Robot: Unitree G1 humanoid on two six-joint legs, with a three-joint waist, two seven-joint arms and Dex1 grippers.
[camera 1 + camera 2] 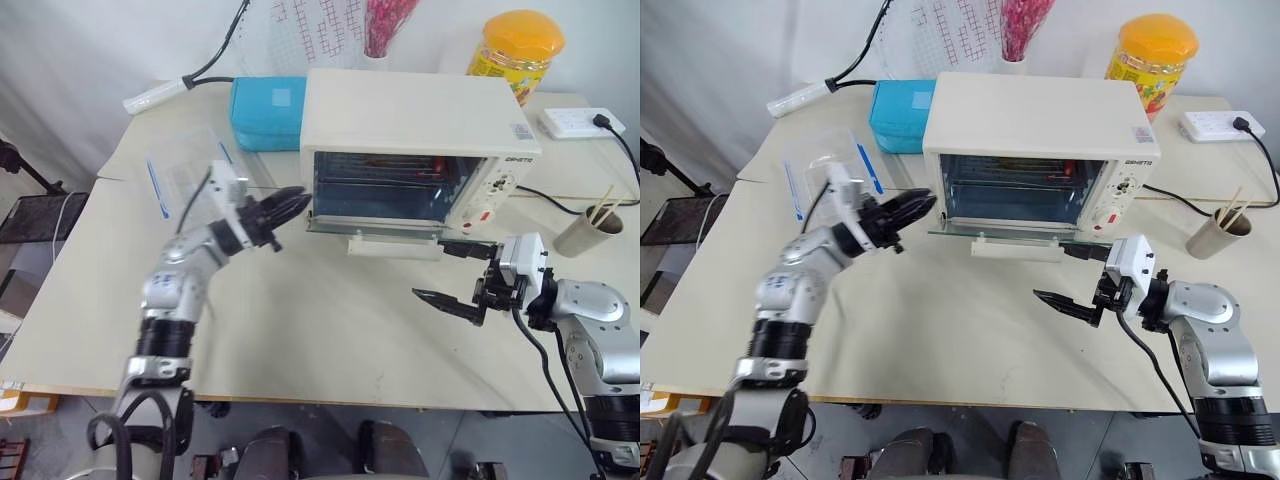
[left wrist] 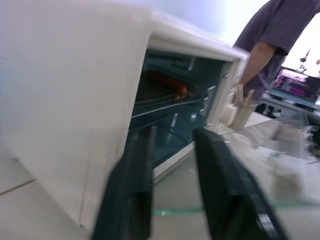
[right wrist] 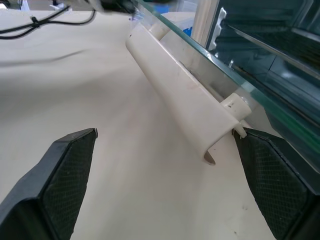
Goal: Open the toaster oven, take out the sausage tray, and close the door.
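Bearing the toaster oven [image 1: 420, 120]: beige table [image 1: 300, 330] (grey backdrop [image 1: 80, 40]).

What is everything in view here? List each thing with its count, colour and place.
toaster oven: one, cream-white, table's back middle, door lowered open
sausage tray: one, silvery, inside oven
case: one, blue, left of oven
plastic container: one, clear, beside case
jar: one, yellow, behind oven's right
power strip: one, white, far right
cup: one, beige, right edge
person: one, dark shirt, beyond oven
left tool: one, black, by oven's left front corner
right tool: one, black, open, before door
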